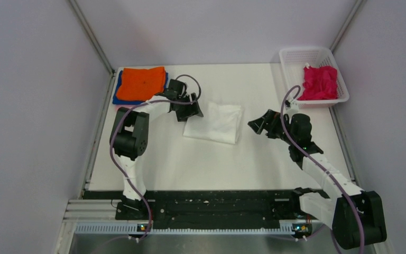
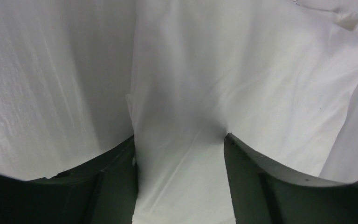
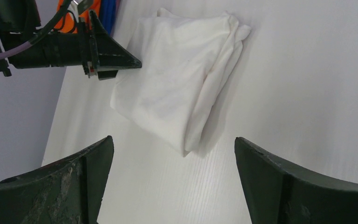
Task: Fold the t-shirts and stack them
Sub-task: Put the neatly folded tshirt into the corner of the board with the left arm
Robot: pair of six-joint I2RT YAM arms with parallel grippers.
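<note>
Left of the folded white shirt (image 1: 215,123), an orange shirt (image 1: 142,83) tops a blue shirt (image 1: 117,96); right, a magenta shirt (image 1: 319,82) waits in a basket (image 1: 304,50). Parted left jaws straddle the white shirt's edge; right jaws gape empty.

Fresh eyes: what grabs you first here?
The folded white cloth shirt at the centre of the white table, with the left gripper at its left edge and the right gripper open just off its right side. Then the bright orange folded shirt atop a blue one, far-left corner, and a crumpled magenta shirt in the white plastic mesh basket, far right.
</note>
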